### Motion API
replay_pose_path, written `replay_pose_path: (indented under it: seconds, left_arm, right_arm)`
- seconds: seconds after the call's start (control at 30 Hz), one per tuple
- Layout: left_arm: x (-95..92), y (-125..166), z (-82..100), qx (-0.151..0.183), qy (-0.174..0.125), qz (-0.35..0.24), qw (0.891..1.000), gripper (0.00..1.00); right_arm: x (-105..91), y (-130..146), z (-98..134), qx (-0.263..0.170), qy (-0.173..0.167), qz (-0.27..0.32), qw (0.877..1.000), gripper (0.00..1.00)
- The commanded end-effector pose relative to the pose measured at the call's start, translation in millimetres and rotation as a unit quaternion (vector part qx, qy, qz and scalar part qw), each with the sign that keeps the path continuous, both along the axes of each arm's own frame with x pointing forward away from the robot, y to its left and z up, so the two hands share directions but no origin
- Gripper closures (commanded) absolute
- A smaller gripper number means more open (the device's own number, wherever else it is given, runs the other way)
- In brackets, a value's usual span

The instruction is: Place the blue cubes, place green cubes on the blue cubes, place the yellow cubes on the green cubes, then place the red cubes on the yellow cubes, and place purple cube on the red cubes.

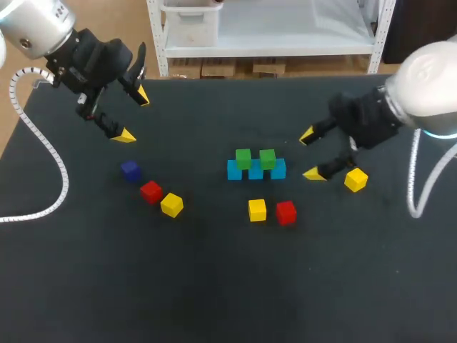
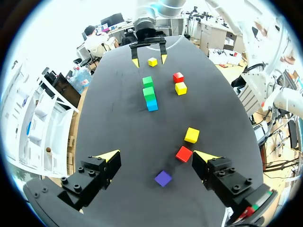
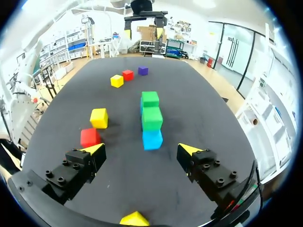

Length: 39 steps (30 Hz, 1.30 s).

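1. We are holding our left gripper [image 1: 134, 116] spread, gripping nothing; the purple cube [image 1: 130, 170] is lying just ahead of its fingertips, a red cube [image 1: 151, 191] and a yellow cube [image 1: 171, 204] beyond.
2. Our right gripper [image 1: 310, 154] is hanging spread and empty; ahead, the blue cubes [image 1: 255, 172] are carrying two green cubes [image 1: 243, 158].
3. A stray yellow cube [image 1: 355, 179] is lying under that gripper.

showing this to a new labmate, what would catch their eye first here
First the half-built stack at the table's middle: a row of blue cubes carrying two green cubes, with a yellow cube and a red cube loose just in front. Then the two open grippers: the left gripper near the purple cube, the right gripper close beside the stack.
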<state>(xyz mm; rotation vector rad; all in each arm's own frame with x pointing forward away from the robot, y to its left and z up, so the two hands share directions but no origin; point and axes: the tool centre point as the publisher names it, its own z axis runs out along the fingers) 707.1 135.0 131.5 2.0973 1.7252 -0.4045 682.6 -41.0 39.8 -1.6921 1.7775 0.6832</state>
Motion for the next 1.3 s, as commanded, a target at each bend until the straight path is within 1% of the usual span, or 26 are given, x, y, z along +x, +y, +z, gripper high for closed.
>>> replay_pose_path:
  seconds: [0.03,0.1,0.33,0.43,0.53,0.63,0.73,0.8,0.9,1.1,1.27,1.3]
  left_arm:
    - [1.3,0.5,-0.3,0.0,0.0,-0.001,1.0,0.0]
    - [1.3,0.5,-0.3,0.0,0.0,-0.001,1.0,0.0]
    - [1.3,0.5,-0.3,0.0,0.0,-0.001,1.0,0.0]
    - [1.3,0.5,-0.3,0.0,0.0,-0.001,1.0,0.0]
    - [1.3,0.5,-0.3,0.0,0.0,-0.001,1.0,0.0]
    - [1.3,0.5,-0.3,0.0,0.0,-0.001,1.0,0.0]
    - [1.3,0.5,-0.3,0.0,0.0,-0.001,1.0,0.0]
    - [1.3,0.5,-0.3,0.0,0.0,-0.001,1.0,0.0]
    - [1.3,0.5,-0.3,0.0,0.0,-0.001,1.0,0.0]
    - [1.3,0.5,-0.3,0.0,0.0,-0.001,1.0,0.0]
    - [1.3,0.5,-0.3,0.0,0.0,-0.001,1.0,0.0]
    - [1.3,0.5,-0.3,0.0,0.0,-0.001,1.0,0.0]
  right_arm:
    - [-10.6,-23.9,7.0,0.015,-0.004,0.007,1.0,0.0]
    - [-14.7,-30.4,8.4,0.022,-0.004,0.018,1.0,0.0]
    - [-27.2,-48.3,11.9,0.018,-0.015,0.037,0.999,0.0]
    - [-31.4,-54.5,11.7,0.016,-0.017,0.06,0.998,0.0]
    - [-36.5,-59.4,11.6,0.003,-0.02,0.072,0.997,0.0]
    - [-42.9,-62.3,11.5,0.002,-0.018,0.074,0.997,0.0]
    - [-49.5,-62.5,9.3,-0.018,-0.026,0.082,0.996,0.0]
    - [-51.1,-66.1,6.7,-0.025,-0.028,0.084,0.996,0.0]
    - [-49.5,-75.3,5.1,-0.028,-0.033,0.101,0.994,0.0]
    - [-44.4,-91.1,6.6,-0.046,-0.045,0.165,0.984,0.0]
    - [-40.2,-99.9,3.9,-0.068,-0.034,0.23,0.97,0.0]
    - [-38.6,-102.2,2.9,-0.071,-0.033,0.235,0.969,0.0]
